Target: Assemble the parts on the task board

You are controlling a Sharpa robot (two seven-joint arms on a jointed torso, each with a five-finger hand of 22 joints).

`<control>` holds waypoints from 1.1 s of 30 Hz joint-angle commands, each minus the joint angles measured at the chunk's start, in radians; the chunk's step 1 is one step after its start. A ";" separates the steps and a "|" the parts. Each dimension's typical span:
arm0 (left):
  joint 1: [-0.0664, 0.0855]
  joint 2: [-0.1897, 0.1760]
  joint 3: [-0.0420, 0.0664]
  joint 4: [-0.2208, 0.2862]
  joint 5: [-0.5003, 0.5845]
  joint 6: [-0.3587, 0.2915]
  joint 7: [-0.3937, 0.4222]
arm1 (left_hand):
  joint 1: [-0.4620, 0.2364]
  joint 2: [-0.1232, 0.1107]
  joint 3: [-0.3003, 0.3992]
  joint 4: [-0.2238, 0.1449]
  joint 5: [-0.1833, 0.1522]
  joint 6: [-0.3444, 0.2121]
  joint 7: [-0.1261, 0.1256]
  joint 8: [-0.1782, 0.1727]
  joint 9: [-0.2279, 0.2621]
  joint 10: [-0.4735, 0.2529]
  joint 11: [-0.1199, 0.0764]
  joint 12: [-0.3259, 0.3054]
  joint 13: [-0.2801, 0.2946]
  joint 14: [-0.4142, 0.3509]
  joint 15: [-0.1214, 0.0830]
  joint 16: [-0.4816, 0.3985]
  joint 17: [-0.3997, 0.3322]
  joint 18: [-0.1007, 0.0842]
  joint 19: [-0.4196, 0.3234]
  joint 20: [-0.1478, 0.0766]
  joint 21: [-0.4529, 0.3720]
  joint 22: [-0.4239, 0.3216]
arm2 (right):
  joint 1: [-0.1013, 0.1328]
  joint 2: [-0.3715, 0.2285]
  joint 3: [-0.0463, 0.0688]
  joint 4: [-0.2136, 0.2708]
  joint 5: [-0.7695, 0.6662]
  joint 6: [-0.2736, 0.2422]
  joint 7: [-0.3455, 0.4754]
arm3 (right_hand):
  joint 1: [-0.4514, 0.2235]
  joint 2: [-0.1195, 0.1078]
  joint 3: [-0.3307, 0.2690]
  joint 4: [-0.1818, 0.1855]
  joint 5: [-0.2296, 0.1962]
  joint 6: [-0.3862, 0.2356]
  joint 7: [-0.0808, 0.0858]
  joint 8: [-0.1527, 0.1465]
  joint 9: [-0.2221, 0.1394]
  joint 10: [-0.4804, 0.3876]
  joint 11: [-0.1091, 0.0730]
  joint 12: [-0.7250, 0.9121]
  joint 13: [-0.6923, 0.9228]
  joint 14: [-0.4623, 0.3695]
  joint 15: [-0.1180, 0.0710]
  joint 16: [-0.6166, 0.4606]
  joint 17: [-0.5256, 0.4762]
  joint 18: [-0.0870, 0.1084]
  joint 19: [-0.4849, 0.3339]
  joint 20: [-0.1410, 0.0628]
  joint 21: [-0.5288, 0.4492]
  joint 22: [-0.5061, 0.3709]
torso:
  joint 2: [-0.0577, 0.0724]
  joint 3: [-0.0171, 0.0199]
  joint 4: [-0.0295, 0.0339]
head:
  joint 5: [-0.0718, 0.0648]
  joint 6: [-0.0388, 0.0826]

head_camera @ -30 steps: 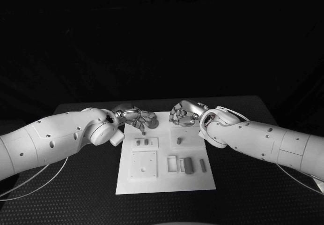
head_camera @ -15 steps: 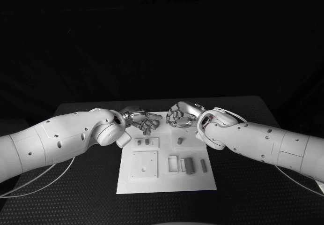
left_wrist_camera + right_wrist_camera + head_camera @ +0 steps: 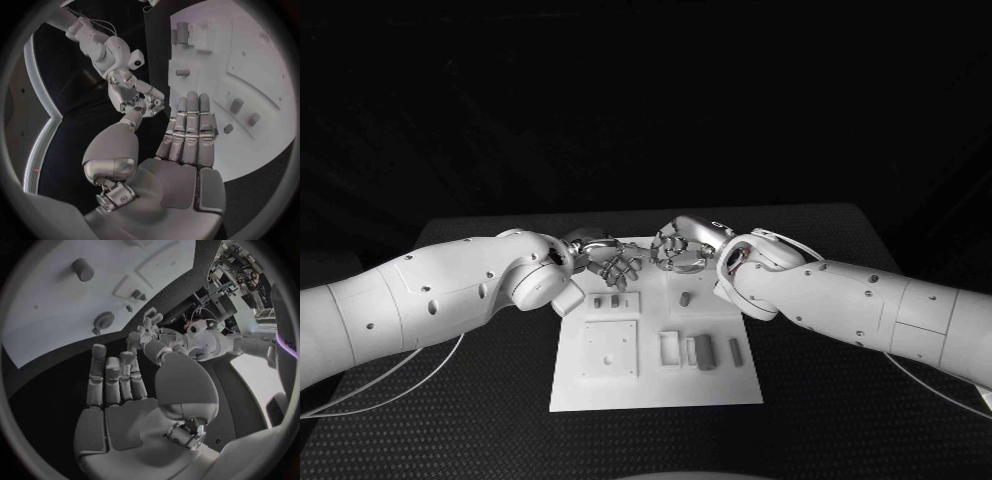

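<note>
The left arm is reaching in from the left edge of the head view, and the left hand (image 3: pixel 606 260) is hovering over the far end of the task board (image 3: pixel 656 390), just below the centre of the frame. In the left wrist view the left hand (image 3: pixel 181 150) is lying open, its fingers (image 3: pixel 192 120) stretched out straight and side by side, the thumb set apart, and nothing is sitting in the palm.

The task board is lying in the middle of the black table (image 3: pixel 834 400), running from the frame's centre toward the lower middle. Several small grey parts are resting on it: a pair of small pieces (image 3: pixel 606 301) on a raised oblong plate just below the left hand, a single upright peg (image 3: pixel 685 297) to the right of them, and a row of longer blocks (image 3: pixel 704 351) in the board's lower right portion. A larger square plate (image 3: pixel 609 349) is occupying the board's lower left portion.

The right arm is coming in from the right edge, and the right hand (image 3: pixel 687 242) is hanging over the board's far end, just beside the left hand, the two close but whether they are touching I cannot tell. In the right wrist view the right hand (image 3: pixel 125 400) is open too, fingers (image 3: pixel 112 375) extended together and thumb off to the side, holding nothing.
</note>
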 commanded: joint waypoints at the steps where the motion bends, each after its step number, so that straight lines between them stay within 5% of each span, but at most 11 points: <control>1: 0.002 0.005 0.000 0.003 -0.003 0.013 0.000 | 0.002 0.012 0.000 -0.009 -0.006 0.008 -0.001 0.005 -0.002 0.010 0.000 0.005 0.002 0.002 -0.002 -0.006 0.002 0.007 0.000 -0.004 0.001 -0.001 | 0.000 0.003 0.001 0.004 0.003 0.017 0.002 | -0.003 0.010 0.005 0.001 0.003 0.021 0.016 0.008 0.020 0.009 0.001 0.004 -0.001 0.000 -0.006 0.004 -0.002 0.013 0.007 0.002 0.003 0.017 | 0.000 -0.0002 -0.0001 | 0.000 -0.001; 7: 0.002 0.009 0.001 0.005 -0.003 0.015 -0.005 | 0.004 0.022 0.000 -0.016 -0.006 0.018 -0.005 0.006 -0.004 0.019 -0.004 0.008 0.004 0.004 -0.002 -0.008 0.005 0.007 0.001 -0.005 0.001 -0.002 | 0.000 0.005 0.001 0.008 0.004 0.018 0.002 | -0.004 0.010 0.005 0.000 0.003 0.021 0.016 0.008 0.020 0.009 0.001 0.004 -0.001 0.000 -0.006 0.004 -0.002 0.013 0.007 0.002 0.003 0.017 | 0.000 -0.0001 -0.0001 | -0.002 -0.002; 18: 0.003 0.011 0.001 0.005 -0.006 0.019 -0.007 | 0.042 0.074 0.017 -0.064 -0.005 0.044 -0.014 0.006 -0.010 0.038 -0.011 0.013 0.007 0.009 -0.003 -0.014 0.013 0.004 0.005 -0.005 0.002 -0.001 | 0.000 0.008 0.001 0.009 0.009 0.021 0.003 | -0.005 0.010 0.005 -0.001 0.003 0.021 0.016 0.008 0.020 0.009 0.001 0.005 -0.002 0.000 -0.006 0.004 -0.003 0.013 0.007 0.001 0.003 0.017 | 0.000 0.0002 -0.0003 | -0.003 -0.003; 33: 0.003 0.014 0.001 0.005 -0.006 0.022 -0.005 | 0.069 0.090 0.072 -0.064 -0.006 0.058 -0.016 0.004 -0.014 0.050 -0.014 0.013 0.008 0.013 -0.002 -0.020 0.021 0.001 0.009 -0.005 0.003 0.001 | 0.000 0.013 0.001 0.011 0.017 0.029 0.005 | -0.006 0.011 0.005 -0.002 0.003 0.021 0.017 0.007 0.021 0.008 0.001 0.005 -0.002 -0.001 -0.006 0.005 -0.003 0.013 0.007 0.001 0.002 0.017 | 0.000 0.0000 -0.0003 | -0.002 -0.005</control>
